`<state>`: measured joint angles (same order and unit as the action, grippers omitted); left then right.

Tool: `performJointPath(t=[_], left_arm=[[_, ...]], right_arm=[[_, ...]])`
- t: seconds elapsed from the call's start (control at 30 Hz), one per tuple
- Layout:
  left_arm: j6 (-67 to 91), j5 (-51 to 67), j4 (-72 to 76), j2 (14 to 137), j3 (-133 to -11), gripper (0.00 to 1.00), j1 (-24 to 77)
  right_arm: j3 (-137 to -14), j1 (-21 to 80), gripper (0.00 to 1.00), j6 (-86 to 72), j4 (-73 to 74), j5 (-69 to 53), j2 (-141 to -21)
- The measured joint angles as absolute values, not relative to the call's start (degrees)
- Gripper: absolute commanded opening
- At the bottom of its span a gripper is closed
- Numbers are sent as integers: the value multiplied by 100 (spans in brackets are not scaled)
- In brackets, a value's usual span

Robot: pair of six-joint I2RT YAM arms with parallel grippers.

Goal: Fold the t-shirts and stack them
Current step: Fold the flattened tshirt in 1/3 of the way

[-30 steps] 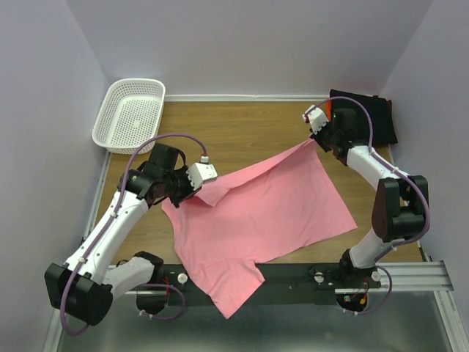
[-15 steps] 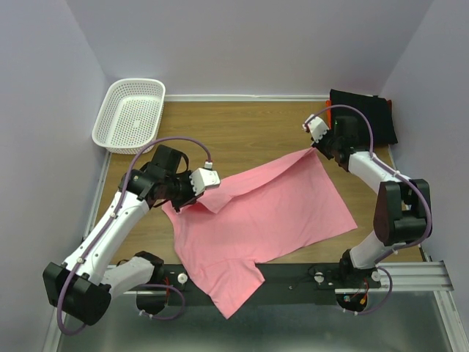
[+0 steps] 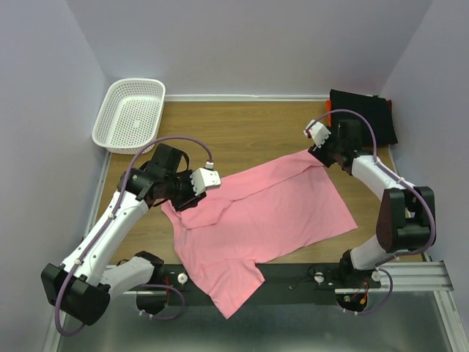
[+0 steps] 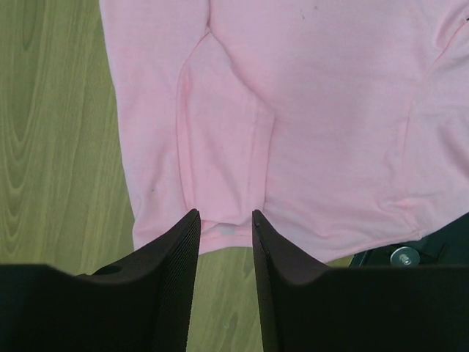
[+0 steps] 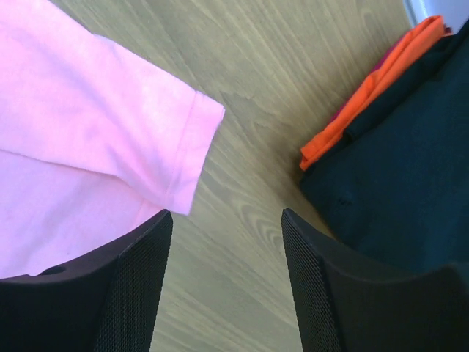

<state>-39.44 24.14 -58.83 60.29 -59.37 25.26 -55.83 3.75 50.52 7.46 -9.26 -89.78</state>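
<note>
1. Pink shirt [image 3: 271, 213] lay spread across the middle of the counter [image 3: 242, 132]. Its near part draped over the front edge, between the two arm bases.
2. Left end effector [image 4: 223, 216] sat over the shirt's left side. A sleeve hem showed in the narrow gap between its fingers [image 4: 172, 257]; I couldn't tell whether it was pinched or loose.
3. Cloth beside it lay doubled over in a soft fold.
4. Right end effector [image 5: 227, 214] was released, jaws wide apart. The shirt's bottom hem corner lay flat on the wood, just ahead of them.
5. A black garment [image 5: 410, 161] with an orange one [image 5: 381, 81] sat in the far right corner.
6. White basket [image 3: 130, 114] stood in the far left corner.
</note>
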Motion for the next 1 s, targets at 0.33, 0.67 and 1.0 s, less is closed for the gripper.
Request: performJointPath(t=[0.33, 0.67, 1.0], left_arm=[[-3872, 2237, -5389, 6307, -5979, 32, 1610], [-3671, 1253, -4359, 8390, -5826, 22, 1131], [-3516, 812, -3817, 10208, -6484, 14, 915]], right_arm=[[-6840, 412, 44, 4630, 1763, -1328, -9262], [-7271, 1037, 38, 4040, 2191, -1212, -10713], [-7373, 1015, 38, 3791, 2322, -792, -11107]])
